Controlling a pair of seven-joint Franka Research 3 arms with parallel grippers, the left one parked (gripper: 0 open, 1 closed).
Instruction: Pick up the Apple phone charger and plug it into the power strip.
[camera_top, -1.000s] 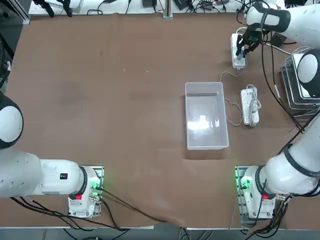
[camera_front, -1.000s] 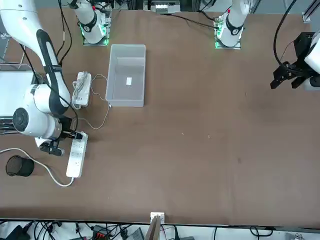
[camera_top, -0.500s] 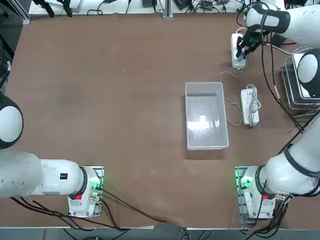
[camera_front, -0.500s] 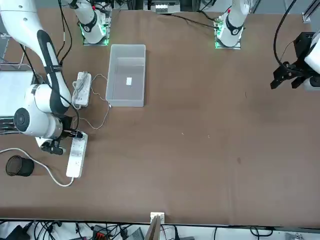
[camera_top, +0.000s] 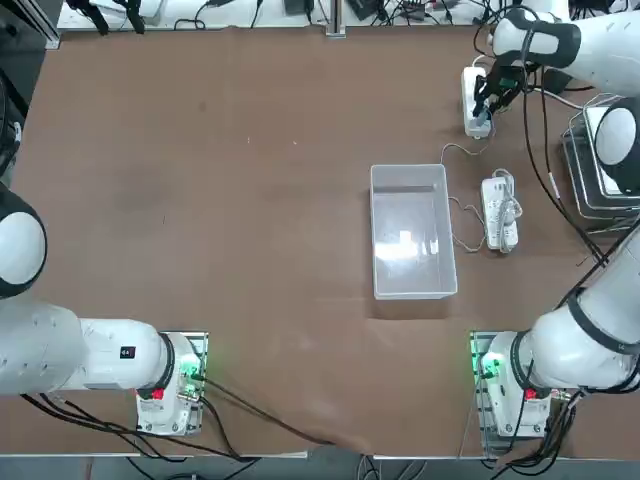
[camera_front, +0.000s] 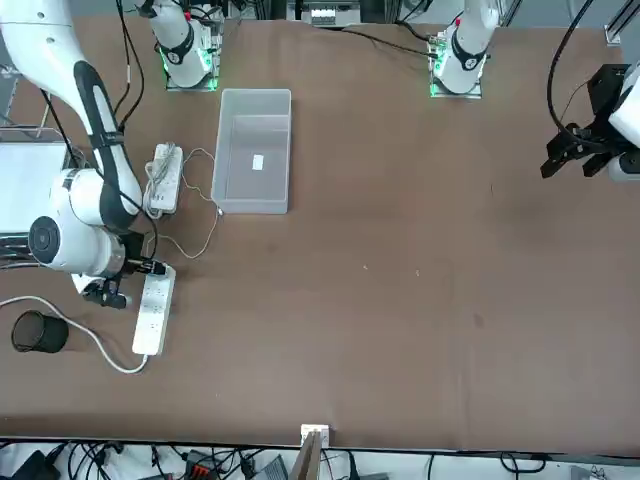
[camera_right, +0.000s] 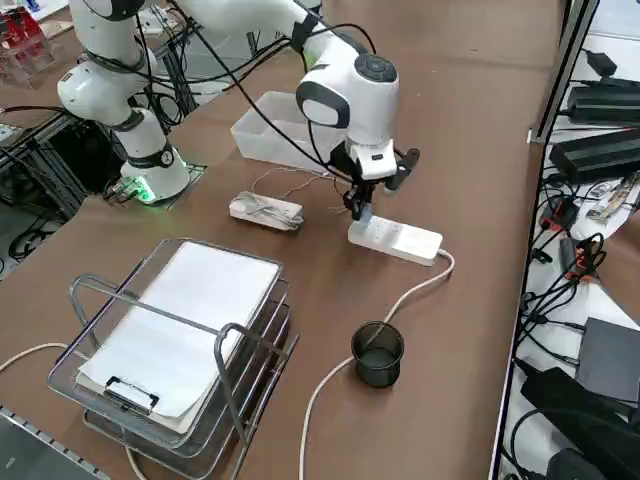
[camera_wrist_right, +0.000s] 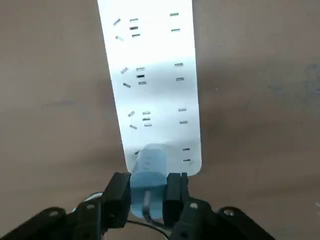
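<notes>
Black tool (camera_wrist_right: 154, 195) hovers over white power strip (camera_wrist_right: 157, 95).

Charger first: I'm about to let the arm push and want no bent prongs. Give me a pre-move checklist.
- Claw shut on the charger: ok
- Charger over the strip's near end: ok
- Strip flat on the table: ok
- Prongs lined up with a socket: cannot tell
- Charger fully seated: cannot tell
- Other strip, wrapped in thin cable, set apart from the claw: ok
</notes>
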